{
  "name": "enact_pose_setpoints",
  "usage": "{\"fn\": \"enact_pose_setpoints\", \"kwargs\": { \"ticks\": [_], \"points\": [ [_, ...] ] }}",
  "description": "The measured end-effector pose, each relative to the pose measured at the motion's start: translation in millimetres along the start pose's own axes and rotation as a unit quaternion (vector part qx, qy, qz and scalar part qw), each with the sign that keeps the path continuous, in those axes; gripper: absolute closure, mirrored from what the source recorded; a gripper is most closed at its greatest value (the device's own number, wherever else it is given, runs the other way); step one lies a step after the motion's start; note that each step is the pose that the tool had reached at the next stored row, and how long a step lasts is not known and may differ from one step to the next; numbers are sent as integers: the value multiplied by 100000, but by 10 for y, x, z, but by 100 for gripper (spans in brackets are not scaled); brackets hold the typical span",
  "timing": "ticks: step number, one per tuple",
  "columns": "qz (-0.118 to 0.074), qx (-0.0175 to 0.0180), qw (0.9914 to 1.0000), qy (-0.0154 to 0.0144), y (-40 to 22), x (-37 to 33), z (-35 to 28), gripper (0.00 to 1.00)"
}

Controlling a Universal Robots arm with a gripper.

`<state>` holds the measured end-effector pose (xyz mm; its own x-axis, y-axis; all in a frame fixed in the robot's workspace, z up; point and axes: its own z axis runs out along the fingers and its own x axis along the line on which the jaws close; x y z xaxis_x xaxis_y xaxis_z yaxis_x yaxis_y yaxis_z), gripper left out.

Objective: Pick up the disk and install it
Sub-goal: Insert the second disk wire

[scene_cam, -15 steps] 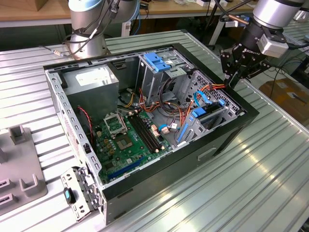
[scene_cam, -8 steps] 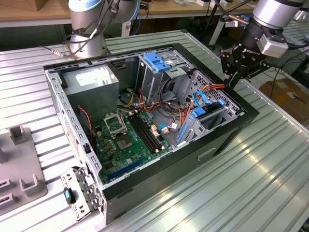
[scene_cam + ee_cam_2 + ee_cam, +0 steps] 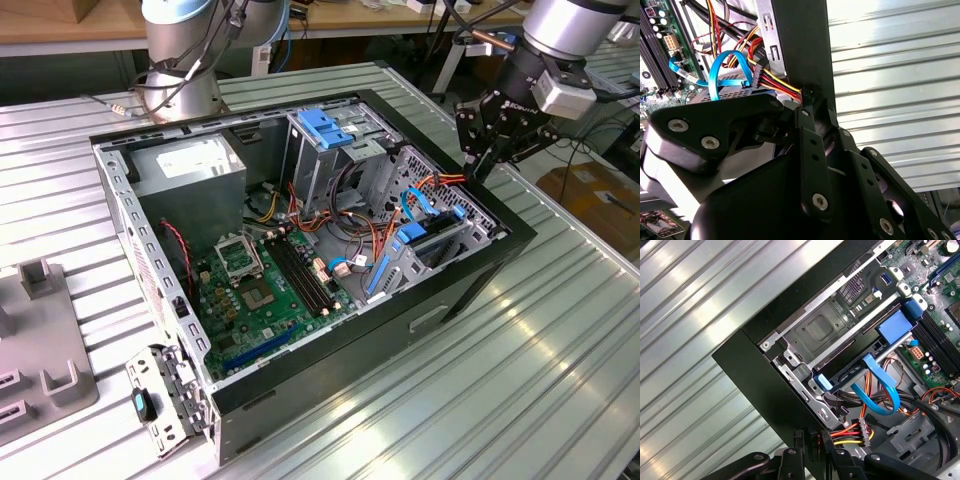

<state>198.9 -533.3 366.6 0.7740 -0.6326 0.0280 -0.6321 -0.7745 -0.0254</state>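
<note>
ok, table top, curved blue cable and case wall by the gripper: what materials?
Table top: ribbed bare metal, likely aluminium; bright streaky glare.
Blue cable: flat flexible plastic ribbon, glossy; bends in a loop.
Case wall: looks like black-painted sheet metal, matt; bare grey steel inside.
Gripper sits at that wall.

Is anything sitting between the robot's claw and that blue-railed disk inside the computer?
Yes. A plug with red, yellow and black wires lies between the gripper and the disk, and a curved blue cable loops beside the disk's end.
</note>
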Motion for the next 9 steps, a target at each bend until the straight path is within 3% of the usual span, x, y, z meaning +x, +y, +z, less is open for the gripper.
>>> {"fn": "enact_pose_setpoints", "kwargs": {
  "ticks": [3, 9],
  "points": [
    [-2, -5, 100000, 5, 1, -1, -1, 84],
    [-2, -1, 100000, 3, 2, -3, 0, 84]
  ]
}}
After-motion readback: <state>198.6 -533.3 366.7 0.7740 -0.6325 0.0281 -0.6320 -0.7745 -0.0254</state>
